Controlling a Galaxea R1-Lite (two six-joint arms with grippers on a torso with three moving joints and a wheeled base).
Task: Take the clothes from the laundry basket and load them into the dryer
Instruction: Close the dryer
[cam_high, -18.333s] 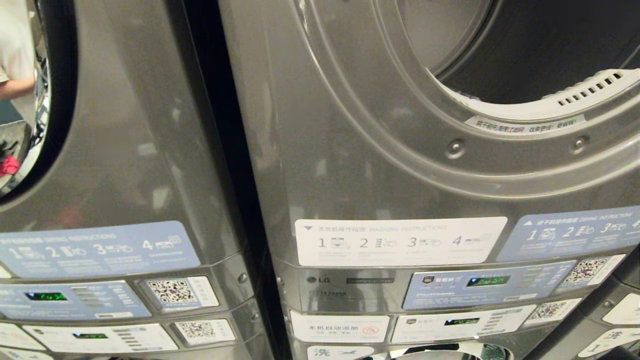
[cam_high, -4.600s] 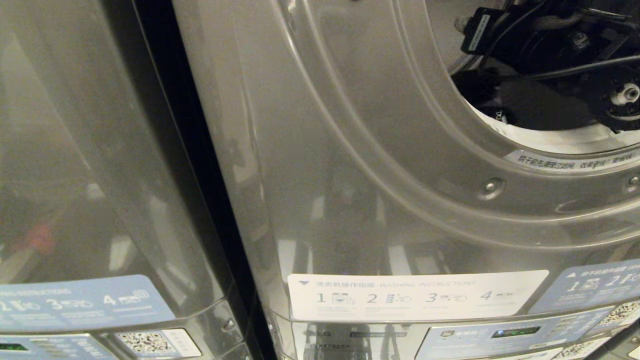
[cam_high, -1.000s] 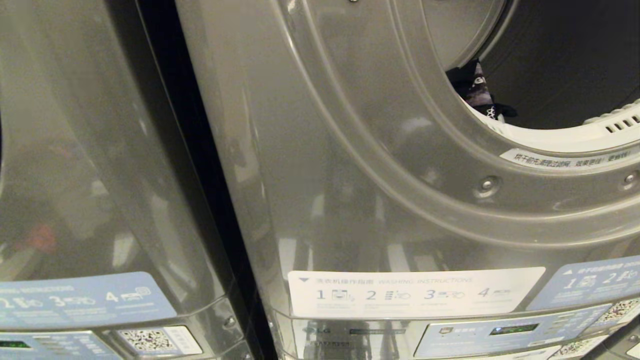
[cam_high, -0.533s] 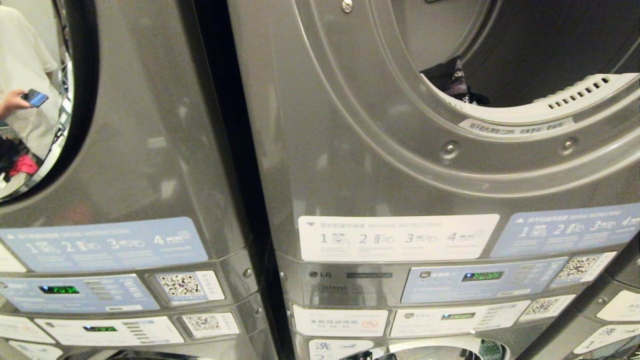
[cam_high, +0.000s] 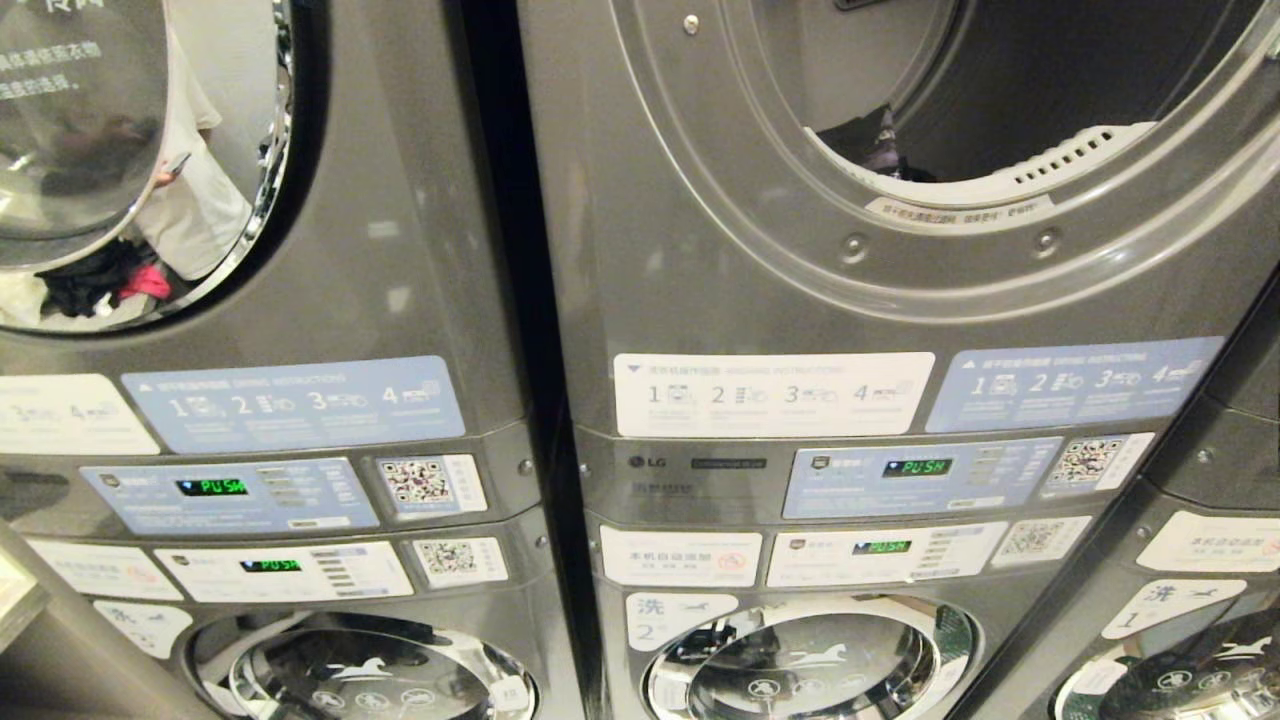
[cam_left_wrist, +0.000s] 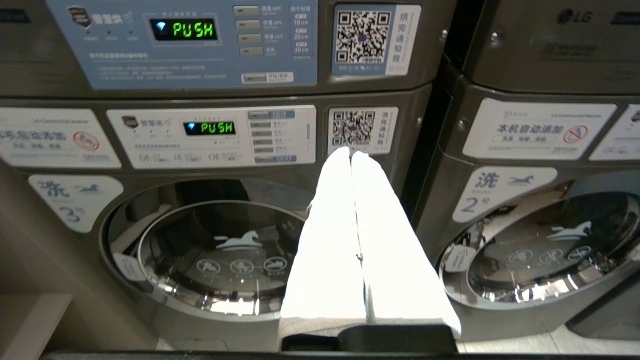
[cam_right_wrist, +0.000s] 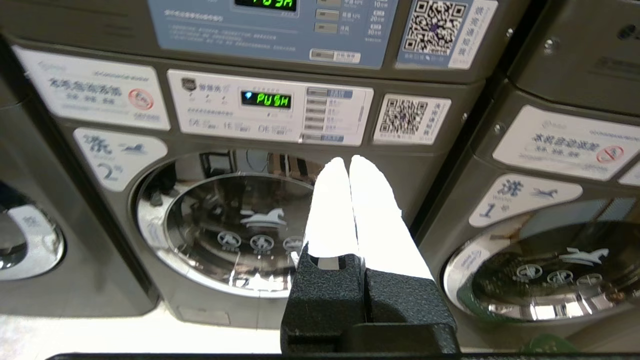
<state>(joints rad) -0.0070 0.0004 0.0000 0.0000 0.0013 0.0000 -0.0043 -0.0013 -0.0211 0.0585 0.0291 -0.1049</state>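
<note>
**Clothes in the open dryer**

Clothes (cam_high: 880, 150), a dark crumpled bundle, lie at the left lip of the open dryer (cam_high: 900, 260) drum. Left hand (cam_left_wrist: 351, 156) and right hand (cam_right_wrist: 348, 162) are clenched empty, low before the washers. Camera has pulled back since half a second ago.

Left end effector (cam_left_wrist: 351, 156), right end effector (cam_right_wrist: 348, 161) closed (both empty).

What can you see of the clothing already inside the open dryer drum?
Only a little shows. A dark garment lies bunched at the lower left of the drum opening, just behind the white perforated rim. It looks like soft black fabric with some pale markings, crumpled rather than folded. It rests against the drum wall and rim; most of it is hidden by the door frame. Neither gripper is near it.
</note>
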